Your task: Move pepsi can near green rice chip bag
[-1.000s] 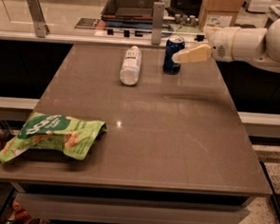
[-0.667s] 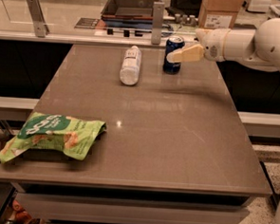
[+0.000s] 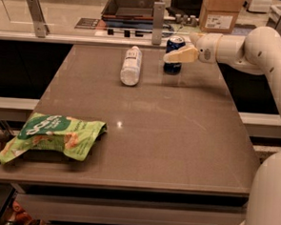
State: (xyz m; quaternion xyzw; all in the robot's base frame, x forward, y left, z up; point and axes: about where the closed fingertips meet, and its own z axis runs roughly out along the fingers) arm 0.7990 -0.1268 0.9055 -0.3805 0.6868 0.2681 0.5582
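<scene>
Your surface (image 3: 177, 136) carries the bag (image 3: 53, 135) at 8 o'clock, lying flat with its long axis left-right and its lettering unreadable. A white bottle (image 3: 131, 65) lies on its side at 12. Just right of it the can (image 3: 175, 43) stands upright. The end effector (image 3: 176, 55) reaches across it from 2 o'clock; you cannot tell whether it grips.

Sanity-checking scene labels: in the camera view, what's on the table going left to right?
green rice chip bag → white bottle, lying down → pepsi can. The pincer is at the can, with its arm extending from the right. It overlaps the can, so it is left unordered.
</scene>
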